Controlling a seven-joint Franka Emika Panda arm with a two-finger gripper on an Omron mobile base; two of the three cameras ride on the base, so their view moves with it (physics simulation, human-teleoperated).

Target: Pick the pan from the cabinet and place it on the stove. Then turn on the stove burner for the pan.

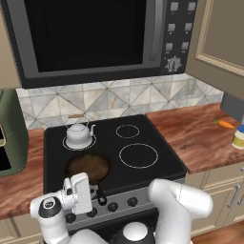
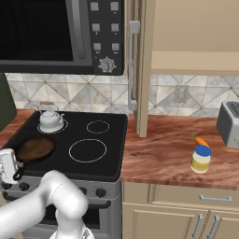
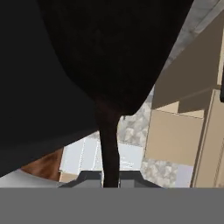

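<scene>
A: Where is the pan (image 1: 88,167) seen, taking the stove (image 1: 157,164) as the landmark?

B: It is set on the black glass at the stove's front left, over the ring nearest the knobs (image 1: 112,206). Its dark brown bowl is seen flat on the glass, and its thin black handle (image 1: 100,194) is pointed toward the stove's front edge.

A: And the hand (image 1: 82,190)?

B: It is held at the stove's front left edge, just beside the pan. In the hand view, the handle (image 3: 109,153) is seen running down between the two finger tips, and the jaws are closed on it, so the pan is gripped by its handle.

A: What else is carried by the stove?

B: A small white-silver kettle (image 1: 79,135) is seen standing on the rear left ring, just behind the pan. The mid-sized ring (image 1: 138,156) at the front right and the small ring (image 1: 127,131) at the rear right are left bare.

A: And around the stove?

B: A black microwave (image 1: 95,38) is mounted above it. To the stove's right, the wooden bench (image 2: 172,149) is seen with a carrot (image 2: 200,140) and a yellow jar (image 2: 200,159) near each other, and a toaster (image 2: 229,122) farther right. The cabinet (image 2: 186,32) is hung above that bench, with one door (image 2: 142,70) swung open toward the stove's right edge.
</scene>
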